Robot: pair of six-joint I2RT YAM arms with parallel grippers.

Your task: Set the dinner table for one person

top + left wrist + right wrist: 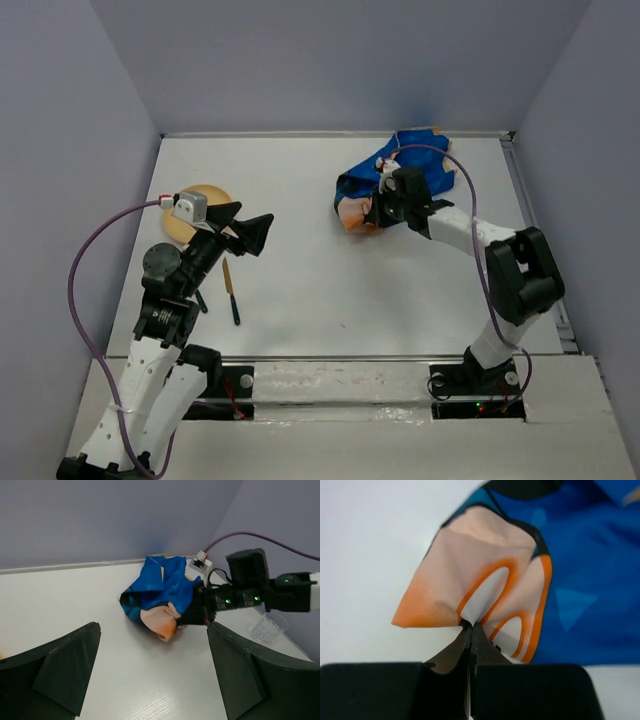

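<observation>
My right gripper point(470, 625) is pinching the placemat point(580, 570). Its two fingers are pressed tight together on a fold at the peach and orange edge of the cloth. The rest of the placemat is bright blue and all bunched up in a heap, not flat. It sits on the far right part of the dinner table point(320, 280), close to the back wall point(330, 60). Just past my right arm, near the right side of the table, a small clear cup point(267, 627) stands upright. My left gripper point(245, 225) is spread wide and holds nothing. It hangs above the left side of the table and points across at the placemat, well apart from it. Under my left arm lies a round tan plate point(215, 195), partly hidden by the arm. Near the plate, toward me, a thin piece of cutlery point(232, 290) with a dark handle lies on the white tabletop.
</observation>
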